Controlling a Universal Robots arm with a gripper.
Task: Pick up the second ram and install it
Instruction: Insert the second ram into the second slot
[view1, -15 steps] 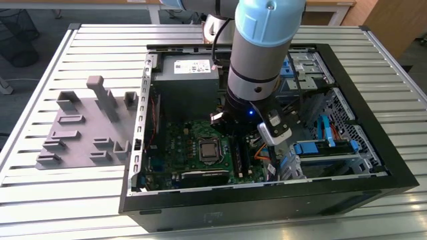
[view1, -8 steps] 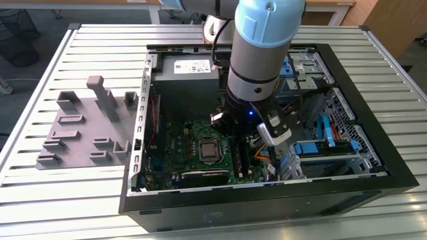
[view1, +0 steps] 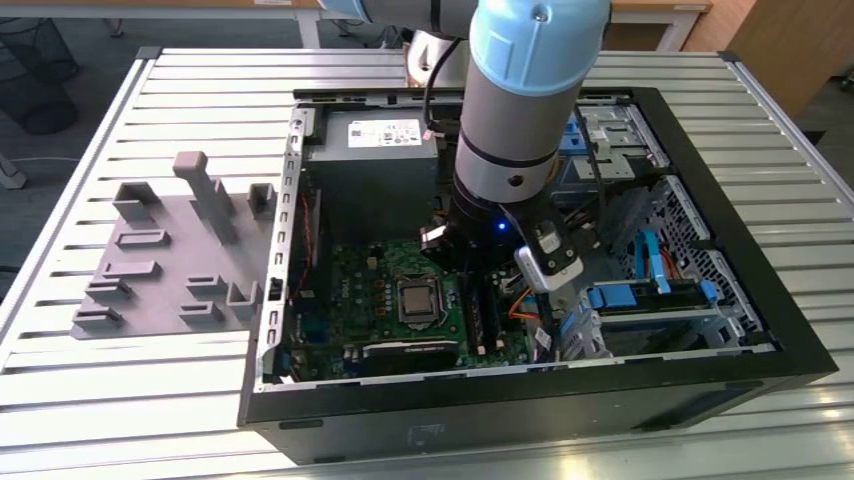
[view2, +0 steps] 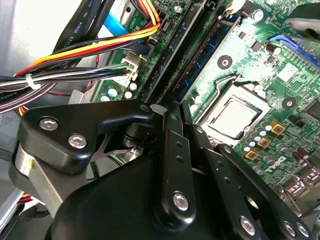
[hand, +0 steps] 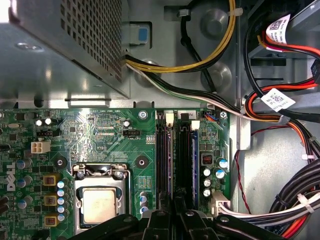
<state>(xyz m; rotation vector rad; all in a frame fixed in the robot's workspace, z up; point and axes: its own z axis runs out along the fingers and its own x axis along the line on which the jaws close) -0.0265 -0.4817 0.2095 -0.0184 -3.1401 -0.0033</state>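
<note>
My gripper (view1: 451, 248) is low inside the open computer case (view1: 747, 375), over the motherboard (view1: 380, 300) beside the CPU socket (hand: 100, 202). In both wrist views its black fingers (view2: 171, 150) stand close together right above the long black memory slots (hand: 162, 160). Out from between them, along the slots, runs a thin dark strip seen edge-on: the second ram (hand: 175, 165), with my gripper (hand: 175, 218) shut on it. Another memory strip (view2: 202, 52) with black chips sits seated in the neighbouring slot.
A grey plastic multi-slot fixture (view1: 167, 255) lies on the slatted table at the exterior view's left. Bundles of yellow, red and black cables (hand: 280, 100) run close beside the slots. The metal power supply box (hand: 65, 45) stands behind the motherboard.
</note>
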